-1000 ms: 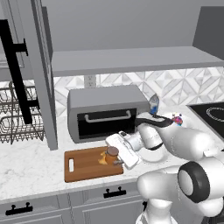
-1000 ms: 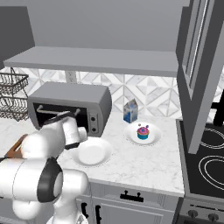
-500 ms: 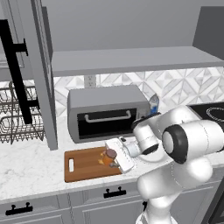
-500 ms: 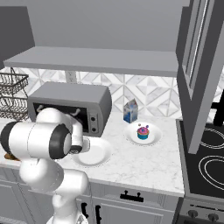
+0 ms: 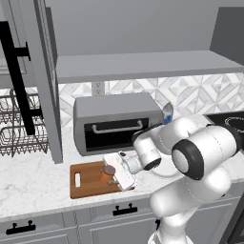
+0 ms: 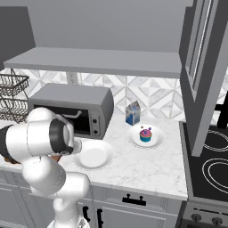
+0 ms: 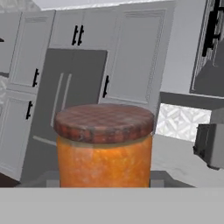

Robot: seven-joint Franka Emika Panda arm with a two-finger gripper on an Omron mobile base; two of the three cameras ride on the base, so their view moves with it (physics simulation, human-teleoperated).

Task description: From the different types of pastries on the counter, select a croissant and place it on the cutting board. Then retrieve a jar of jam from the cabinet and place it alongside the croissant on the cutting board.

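Your claw (image 5: 113, 177) pinches the jar of jam (image 5: 107, 173) upright, directly over the cutting board (image 5: 88, 179); lower it straight down.

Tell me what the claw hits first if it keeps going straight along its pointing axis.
Nothing new: the claw is shut on the jam jar, which sits over the cutting board. Past the jar, the line looks clear to distant tall grey cabinet doors; depth is uncertain.

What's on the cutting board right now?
The jam jar sits over the cutting board, gripped by the claw. The hand covers the board's right end, so no croissant is visible.
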